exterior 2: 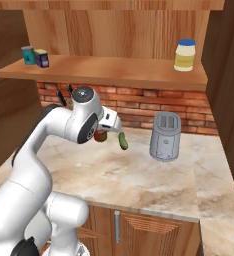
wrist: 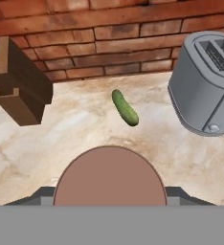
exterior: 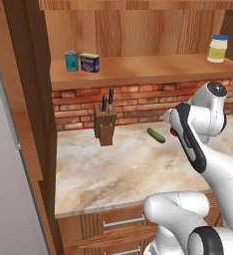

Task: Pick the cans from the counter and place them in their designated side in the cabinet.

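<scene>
Fingers clench the red-brown can (wrist: 110,176) above the counter (exterior: 118,174), apparently lifted for transfer to the cabinet (exterior: 138,67), where the blue can (exterior: 89,63) already sits left, beside a teal can (exterior: 71,61).

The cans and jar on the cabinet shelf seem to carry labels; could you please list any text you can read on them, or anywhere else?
Dark blue can: yellow label with dark marks, too blurred to read.
Teal can: pale label, too small to read.
Pale yellow jar: no legible text.
Toaster and knife block: no text.
</scene>
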